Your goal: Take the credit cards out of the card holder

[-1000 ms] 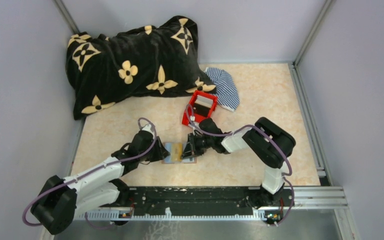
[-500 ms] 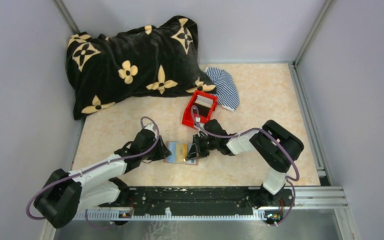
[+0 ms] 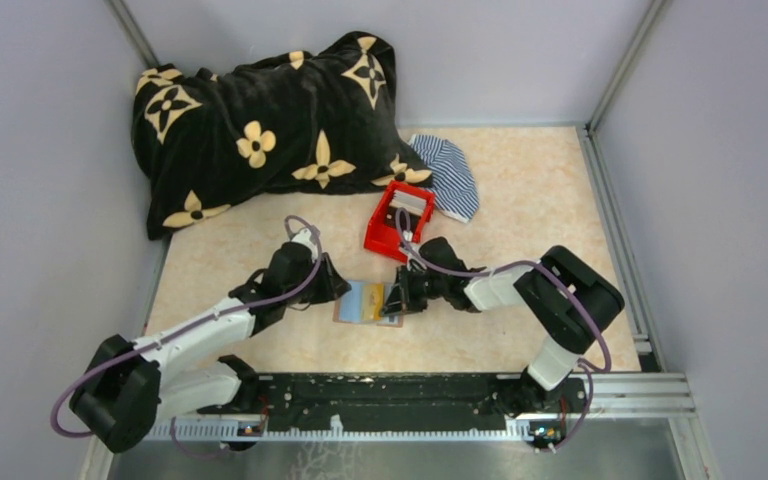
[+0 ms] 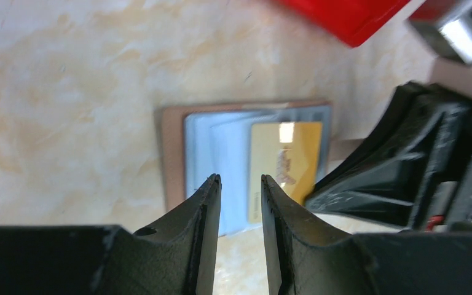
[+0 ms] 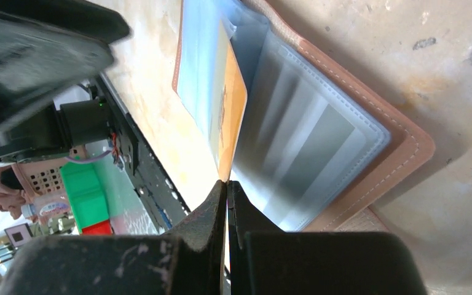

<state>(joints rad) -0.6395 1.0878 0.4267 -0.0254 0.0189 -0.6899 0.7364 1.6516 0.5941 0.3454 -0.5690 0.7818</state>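
Note:
The card holder (image 3: pixel 368 303) lies open on the table between my two grippers, its brown leather rim (image 5: pixel 405 147) framing clear sleeves. An orange credit card (image 5: pixel 232 110) stands partly out of a sleeve, and my right gripper (image 5: pixel 227 184) is shut on that card's near edge. Empty light blue sleeves lie in the holder's left half beside the orange card (image 4: pixel 283 157). My left gripper (image 4: pixel 241 179) is open by a narrow gap with nothing between its fingers, its tips over the blue sleeves. In the top view the left gripper (image 3: pixel 340 292) sits at the holder's left edge and the right gripper (image 3: pixel 396 298) at its right.
A red open-top box (image 3: pixel 400 218) stands just behind the card holder, close to my right wrist. A striped cloth (image 3: pixel 448 175) lies behind the box. A large black flowered pillow (image 3: pixel 270 120) fills the back left. Grey walls close in on both sides.
Both grippers and the card holder have shifted a little to the right. My right arm has drawn back rightward while keeping its grip on the orange card.

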